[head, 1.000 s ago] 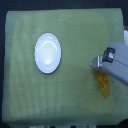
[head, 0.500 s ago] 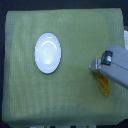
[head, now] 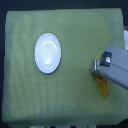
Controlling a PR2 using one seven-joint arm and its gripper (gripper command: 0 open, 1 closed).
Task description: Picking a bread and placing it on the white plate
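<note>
Gripper (head: 95, 66) sits at right of frame over the bread (head: 103, 86), seemingly to grasp it; jaw state unclear. Plate (head: 48, 53) waits bare, left of centre.

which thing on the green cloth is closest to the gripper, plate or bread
The bread: the orange loaf lies right under the gripper, partly hidden by it. The white plate sits well off toward the exterior view's left, empty.
</note>
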